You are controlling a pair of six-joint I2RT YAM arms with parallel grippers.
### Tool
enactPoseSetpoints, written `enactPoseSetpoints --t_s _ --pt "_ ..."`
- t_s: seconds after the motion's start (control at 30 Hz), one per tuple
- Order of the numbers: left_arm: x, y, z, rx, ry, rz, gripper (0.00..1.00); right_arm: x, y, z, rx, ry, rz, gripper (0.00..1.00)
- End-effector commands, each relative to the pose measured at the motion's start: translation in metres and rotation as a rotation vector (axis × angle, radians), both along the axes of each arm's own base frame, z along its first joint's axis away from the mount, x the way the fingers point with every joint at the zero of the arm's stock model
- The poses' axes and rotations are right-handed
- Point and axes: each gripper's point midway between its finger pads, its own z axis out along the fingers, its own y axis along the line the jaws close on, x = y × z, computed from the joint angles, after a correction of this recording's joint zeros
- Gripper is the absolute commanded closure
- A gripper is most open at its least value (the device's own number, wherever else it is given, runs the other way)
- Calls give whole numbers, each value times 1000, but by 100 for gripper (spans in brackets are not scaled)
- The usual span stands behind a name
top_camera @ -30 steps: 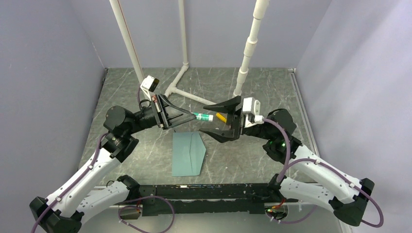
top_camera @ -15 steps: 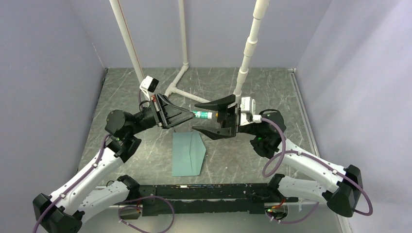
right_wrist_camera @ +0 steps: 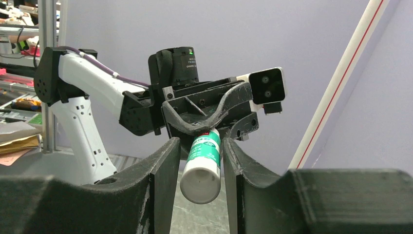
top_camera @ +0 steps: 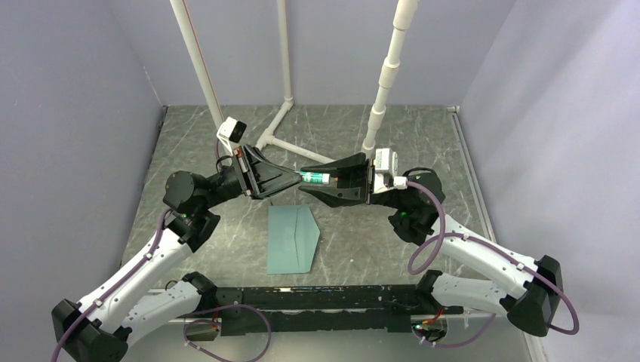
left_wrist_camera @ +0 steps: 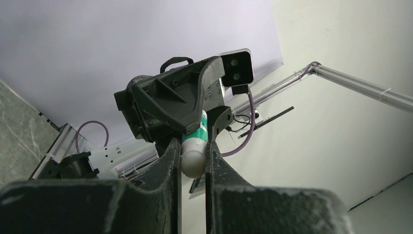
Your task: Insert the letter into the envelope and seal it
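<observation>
Two pairs of jaws meet in mid-air over one glue stick (top_camera: 315, 179), a single green-and-white tube lying level between them. The left jaws are clenched on one end of it: in the left wrist view their two fingers (left_wrist_camera: 171, 161) are drawn close, pinching the rounded white end of the tube from both sides. The right jaws are part open around the other end. In the right wrist view their fingers (right_wrist_camera: 165, 165) stand a little wider apart than the tube, one on each side, and the flat white end faces the camera below the green label. Only the left pair therefore grasps the tube, the two pairs tip to tip, with only a short stretch of green showing between them from above. Behind the jaws, the two arms reach inward from their bases at the near edge, the left arm (top_camera: 151, 260) from the left and the right arm (top_camera: 468, 253) from the right, each carrying one white wrist camera. Below the tube and a little nearer the bases lies one envelope (top_camera: 290, 241), pale teal, flat on the grey marbled counter (top_camera: 423, 136), untouched by either arm, with its triangular flap pointing to the right. Three white pipes (top_camera: 389, 68) rise at the back of the counter.
</observation>
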Motion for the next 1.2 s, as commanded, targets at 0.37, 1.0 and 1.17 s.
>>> enactPoseSetpoints --t_s 0.37,1.0,1.17 --pt "-8 6 13 -38 -56 3 97 -4 1 21 10 -28 10 78" --pt "-8 7 12 -36 -59 18 97 -5 -1 20 8 -32 -2 75" --pt "-8 6 12 -42 -59 12 97 -4 -2 20 13 -28 -8 60"
